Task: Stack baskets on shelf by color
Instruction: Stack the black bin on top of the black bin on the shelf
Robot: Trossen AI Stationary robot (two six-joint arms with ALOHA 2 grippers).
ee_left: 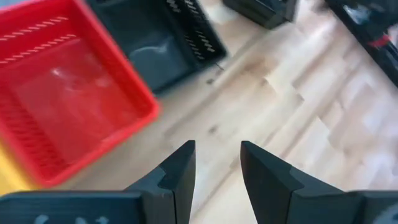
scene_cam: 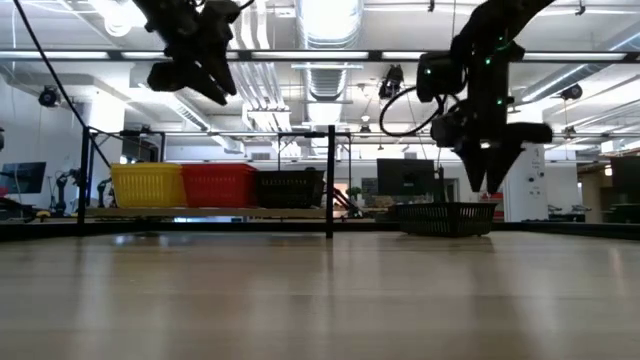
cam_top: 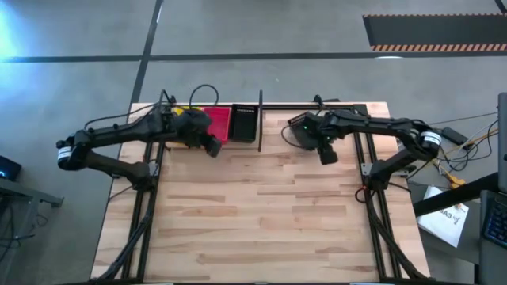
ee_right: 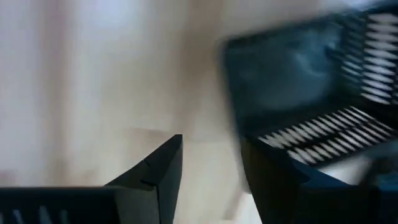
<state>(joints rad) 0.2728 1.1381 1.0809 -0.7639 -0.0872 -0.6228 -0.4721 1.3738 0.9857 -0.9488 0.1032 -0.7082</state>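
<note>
Baskets stand three in a row on the shelf (scene_cam: 200,213) — a yellow basket (scene_cam: 147,185), a red basket (scene_cam: 218,185) and a black basket (scene_cam: 288,188), touching side by side. One more black one, the loose basket (scene_cam: 443,217), sits on the table (cam_top: 269,214) to the right of the shelf. The right gripper (scene_cam: 488,178) hangs just above it, fingers apart, holding nothing. The left gripper (cam_top: 211,146) hovers high by the shelf's front edge — its fingers (ee_left: 176,174) stand narrowly apart and empty.
</note>
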